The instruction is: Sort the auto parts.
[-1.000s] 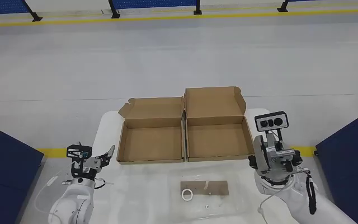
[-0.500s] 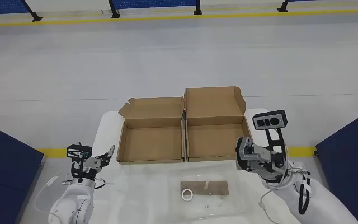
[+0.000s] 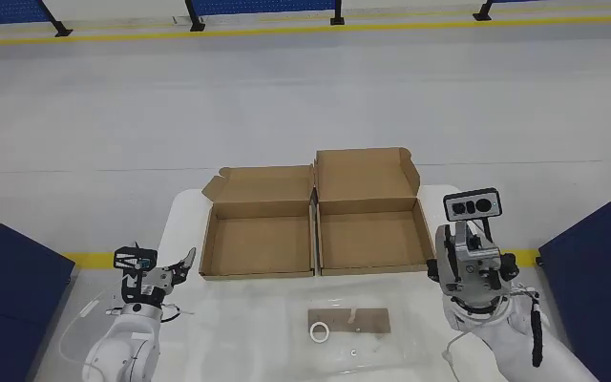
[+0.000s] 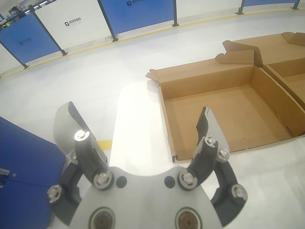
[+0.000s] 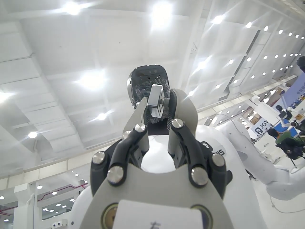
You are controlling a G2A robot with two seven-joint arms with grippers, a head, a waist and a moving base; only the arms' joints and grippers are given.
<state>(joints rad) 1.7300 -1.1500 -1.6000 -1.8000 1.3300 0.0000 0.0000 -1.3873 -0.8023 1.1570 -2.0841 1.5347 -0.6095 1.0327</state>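
The right gripper (image 5: 158, 99) is back beside the right box (image 3: 372, 239), raised above the tabletop (image 3: 239, 306) near its right edge and turned upward. Half a second ago it leaned in toward that box's near right corner. A second ago it stood about where it stands now. Its jaws pinch a small metal part (image 5: 155, 102). So the part has swung toward the box and come away undropped. I judge it is being held up for a look before a box is chosen.

The left gripper (image 4: 137, 111) has not moved. Its jaws are spread with nothing between them, and it hovers at the tabletop's left side by the left box (image 3: 258, 244). A white ring (image 3: 320, 331) and a brown strip (image 3: 351, 320) lie on the near tabletop, not yet sorted.
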